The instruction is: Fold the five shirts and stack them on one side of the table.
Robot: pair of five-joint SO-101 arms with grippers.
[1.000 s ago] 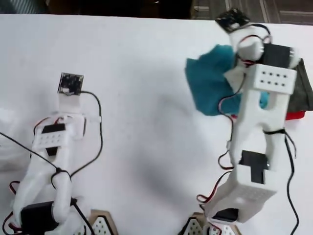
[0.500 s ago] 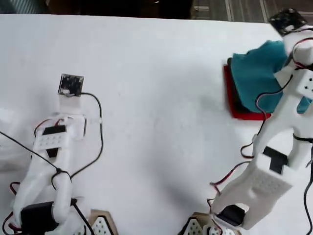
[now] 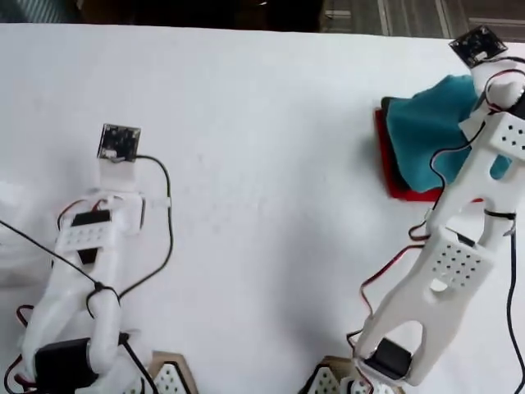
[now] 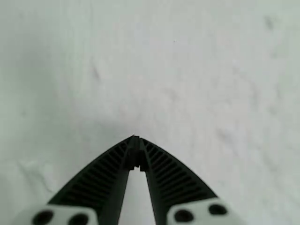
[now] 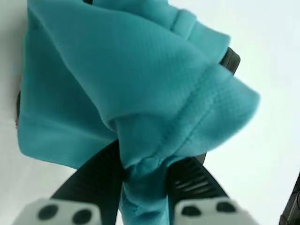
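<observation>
White desk (image 3: 246, 107) is seen spread beneath both arms. The right arm (image 3: 447, 271) is stretched toward the far right corner, while the left arm (image 3: 82, 271) is tucked back near its base on the other side. A teal shirt (image 3: 426, 144), bunched rather than flat, is draped over a small stack at the right edge. In that stack a red shirt (image 3: 384, 168) lies lowest, and a dark shirt (image 5: 230, 58) is sandwiched between it and the teal one. The right pincer (image 5: 143, 161) is clenched on a gathered fold of the teal shirt, so part of the cloth is held up off the stack. The left pincer (image 4: 135, 140) is closed on nothing, its tips meeting over bare desk. The step in hand is judged to be the placing of the teal shirt onto the stack. For the next move, the cloth would need to be lowered and squared over the shirts beneath before the grip is released; otherwise a crumpled heap may be left.
</observation>
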